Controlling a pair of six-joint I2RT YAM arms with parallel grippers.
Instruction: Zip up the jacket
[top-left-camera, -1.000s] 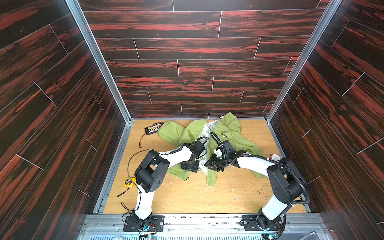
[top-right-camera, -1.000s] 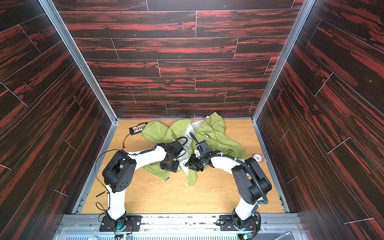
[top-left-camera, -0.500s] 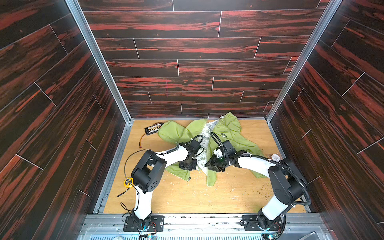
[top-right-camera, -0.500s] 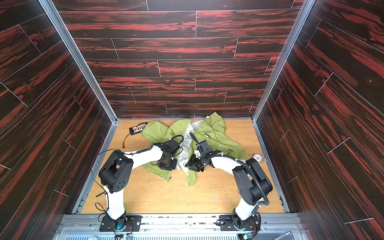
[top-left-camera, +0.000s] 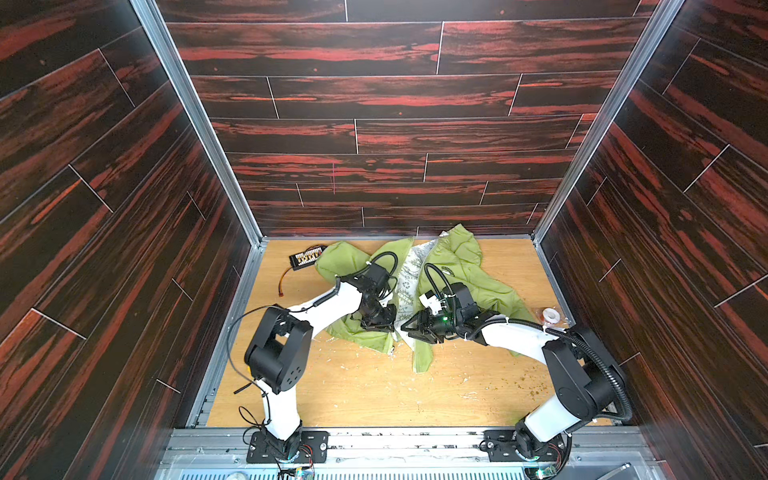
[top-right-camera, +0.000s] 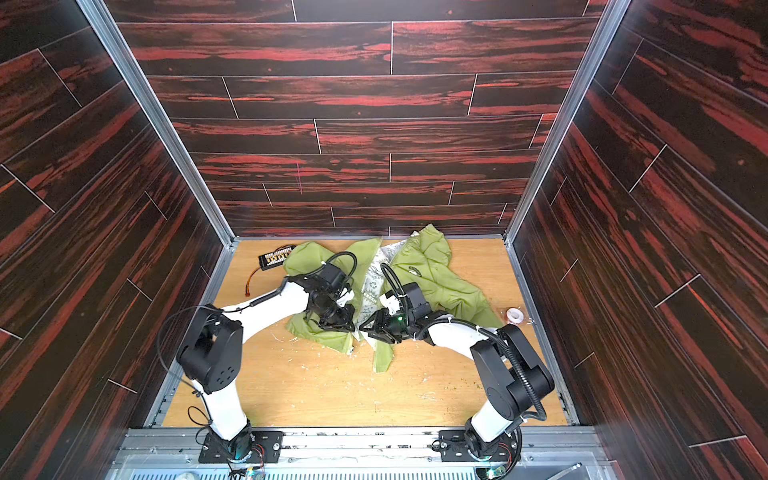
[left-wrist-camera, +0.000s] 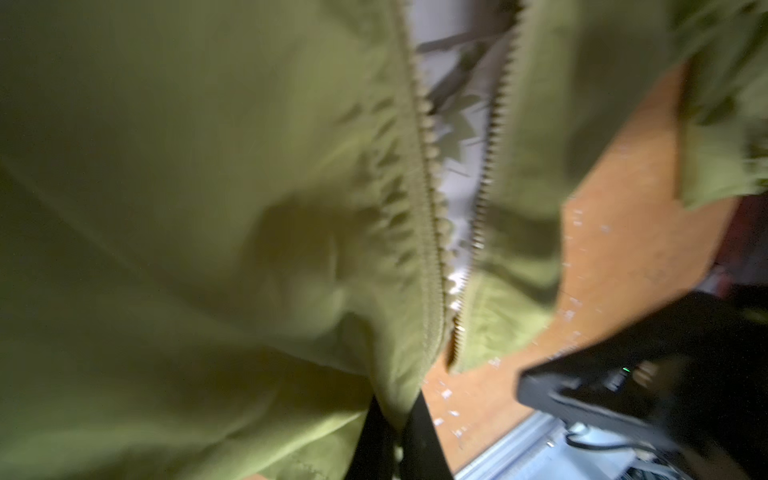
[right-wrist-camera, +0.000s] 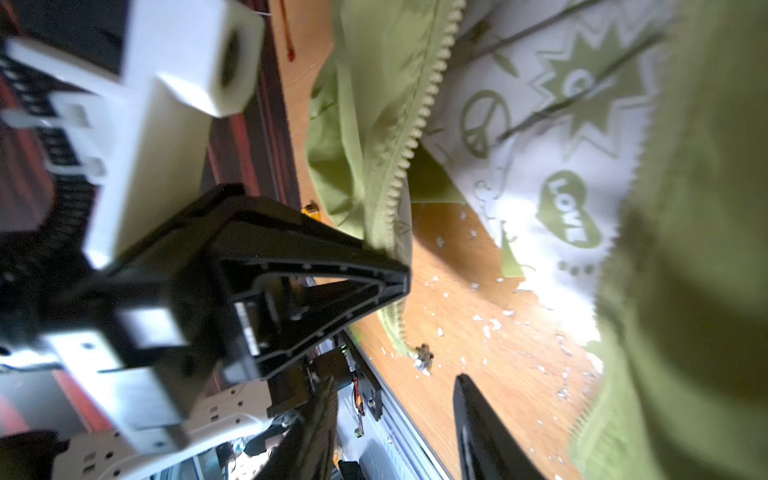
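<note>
The room is a narrow booth: walls (top-left-camera: 374, 95) of dark planks streaked with red on three sides, bright metal posts (top-left-camera: 195, 120) in the two far corners, and a grey metal rail (top-left-camera: 395, 440) along the near edge where both arms are bolted down. The bench (top-left-camera: 374, 395) is pale, honey-coloured wood, scuffed and littered with small white flecks (top-left-camera: 361, 365) around its middle and a scatter of brown crumbs (top-left-camera: 536, 388) towards its right side. The jacket (top-left-camera: 469, 266) lies rumpled at the back middle of the bench, front upward and unzipped, so that its pale lining (right-wrist-camera: 519, 145), printed with a peace sign and a heart, shows between the two rows of the zipper (left-wrist-camera: 428, 208). The left jaws are clenched on the jacket's hem just beside the left zipper row; their fingers (left-wrist-camera: 370, 436) pinch green cloth in the left wrist view. The right jaws are released, with fingers (right-wrist-camera: 478, 424) spread apart above bare bench, just beside the other front edge. A black connector board (top-left-camera: 305, 257) with an orange lead lies at the back left, touching the jacket's sleeve, and a roll of tape (top-left-camera: 550, 316) rests near the right wall.
</note>
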